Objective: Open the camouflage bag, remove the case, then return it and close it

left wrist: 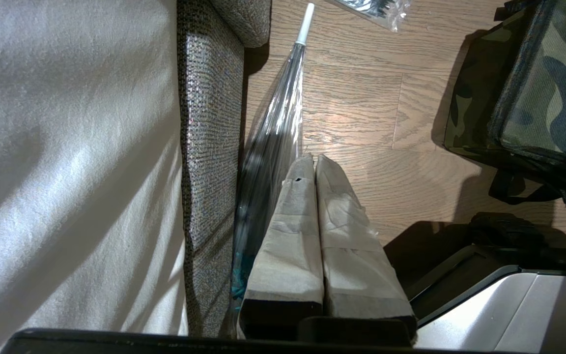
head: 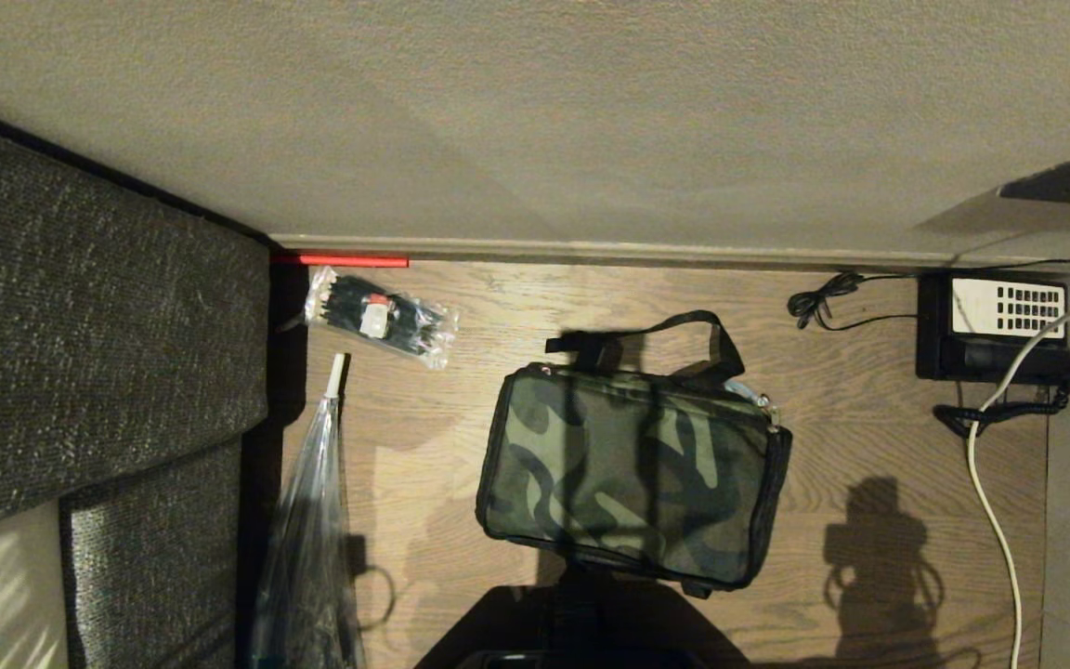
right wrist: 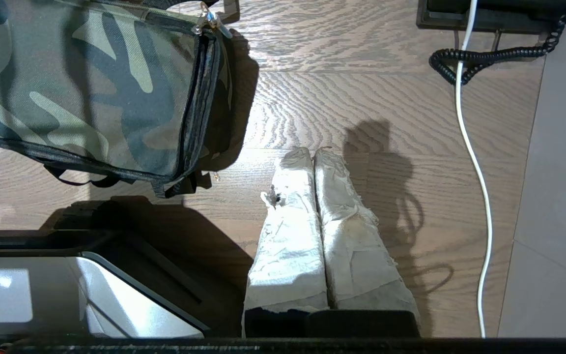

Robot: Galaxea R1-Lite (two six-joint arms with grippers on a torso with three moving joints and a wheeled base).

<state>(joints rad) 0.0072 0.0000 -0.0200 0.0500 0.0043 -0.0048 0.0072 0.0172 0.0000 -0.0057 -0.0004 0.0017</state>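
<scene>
The camouflage bag (head: 632,474) lies flat on the wooden floor in front of me, zipped shut, its black strap (head: 684,325) looped at the far side. Its zipper pulls (right wrist: 208,19) sit at a far corner. The case is hidden. Neither arm shows in the head view. My left gripper (left wrist: 313,158) hangs shut over bare floor, to the left of the bag (left wrist: 533,88), with nothing in it. My right gripper (right wrist: 312,151) hangs shut over the floor on the bag's (right wrist: 91,88) right side, also holding nothing.
A grey sofa (head: 80,325) fills the left. A folded clear umbrella (head: 312,520) and a plastic packet of black ties (head: 382,316) lie beside it. A black telephone (head: 999,325) with coiled cord and a white cable (head: 990,483) sit at the far right. My base (head: 572,632) is just before the bag.
</scene>
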